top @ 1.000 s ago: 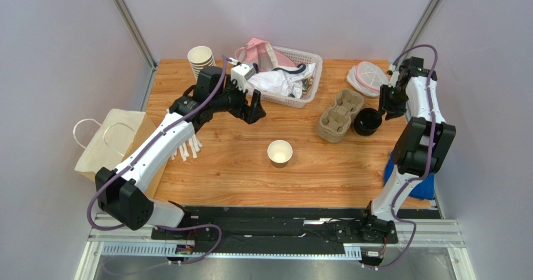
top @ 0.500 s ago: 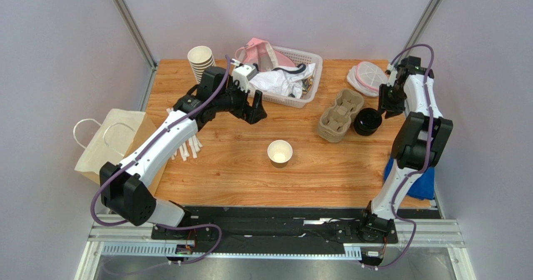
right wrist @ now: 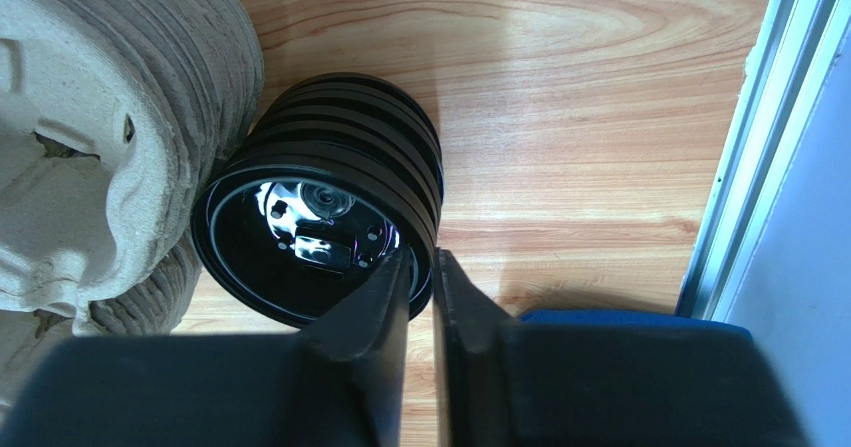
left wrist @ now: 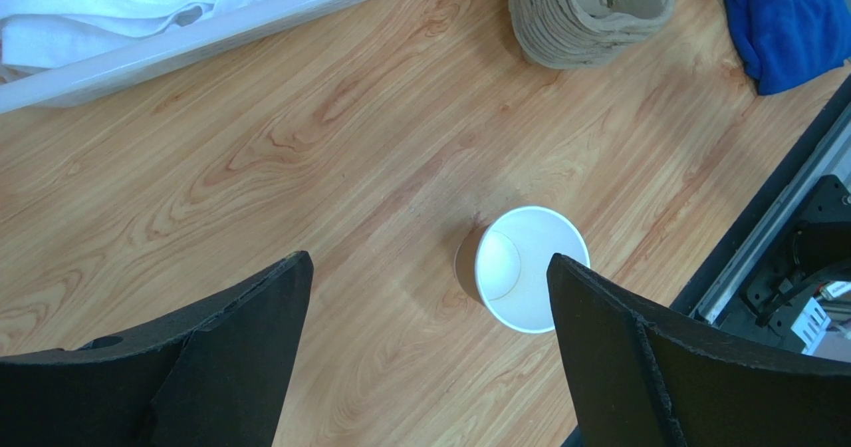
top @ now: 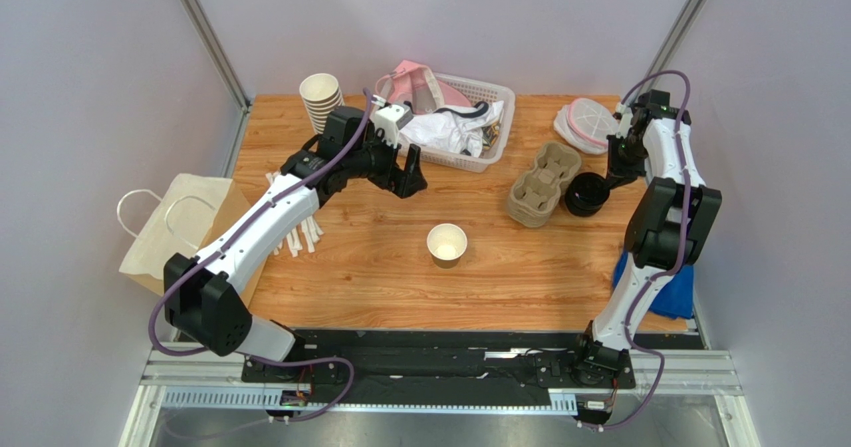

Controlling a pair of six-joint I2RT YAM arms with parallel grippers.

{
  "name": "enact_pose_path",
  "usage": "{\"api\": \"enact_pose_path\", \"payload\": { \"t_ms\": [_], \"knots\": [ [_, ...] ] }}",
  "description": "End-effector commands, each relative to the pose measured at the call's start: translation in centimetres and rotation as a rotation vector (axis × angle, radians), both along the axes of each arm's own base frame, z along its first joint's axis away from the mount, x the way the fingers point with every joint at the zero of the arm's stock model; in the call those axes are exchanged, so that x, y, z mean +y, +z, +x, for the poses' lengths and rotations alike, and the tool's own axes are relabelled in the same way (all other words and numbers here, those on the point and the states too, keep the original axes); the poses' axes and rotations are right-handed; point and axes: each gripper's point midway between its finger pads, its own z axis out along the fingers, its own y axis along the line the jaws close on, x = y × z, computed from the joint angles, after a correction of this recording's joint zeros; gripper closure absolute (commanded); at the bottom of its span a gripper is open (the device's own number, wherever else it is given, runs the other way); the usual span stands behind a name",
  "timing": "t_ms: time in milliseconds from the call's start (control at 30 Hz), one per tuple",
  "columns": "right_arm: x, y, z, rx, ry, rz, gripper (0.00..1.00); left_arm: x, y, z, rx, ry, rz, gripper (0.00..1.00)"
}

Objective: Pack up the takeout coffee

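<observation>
Wooden tabletop (top: pixel 370 267), and the packing looks barely begun: the paper cup (top: pixel 446 243) stands lidless mid-table, well apart from the paper bag (top: pixel 175 229). The right hand (right wrist: pixel 422 259) looks clamped on the rim of the top black lid (right wrist: pixel 300 227) of a stack. The left hand (top: pixel 407 180) hangs wide apart, empty. Lidding and bagging are not yet done.
</observation>
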Motion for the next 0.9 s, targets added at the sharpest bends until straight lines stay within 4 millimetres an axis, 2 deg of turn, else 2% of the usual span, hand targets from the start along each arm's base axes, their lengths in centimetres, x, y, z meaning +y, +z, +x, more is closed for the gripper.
{"api": "enact_pose_path", "payload": {
  "t_ms": [0, 67, 167, 567, 867],
  "knots": [
    [-0.4, 1.0, 1.6, -0.053, 0.021, -0.029, 0.87, -0.7, 2.2, 0.9, -0.051, -0.003, -0.046, 0.04],
    [-0.5, 1.1, 1.5, -0.05, 0.023, -0.031, 1.0, -0.6, 2.2, 1.0, -0.055, 0.0, -0.047, 0.04],
    [-0.5, 1.1, 1.3, -0.04, 0.029, -0.035, 1.0, -0.6, 2.2, 1.0, -0.052, 0.002, -0.049, 0.04],
    [0.4, 4.3, 0.4, -0.097, 0.061, -0.005, 1.0, -0.7, 2.1, 1.1, -0.049, 0.001, -0.052, 0.05],
    [0.5, 5.2, 0.4, -0.117, 0.063, 0.006, 1.0, -0.7, 2.2, 1.1, -0.047, 0.0, -0.057, 0.05]
  ]
}}
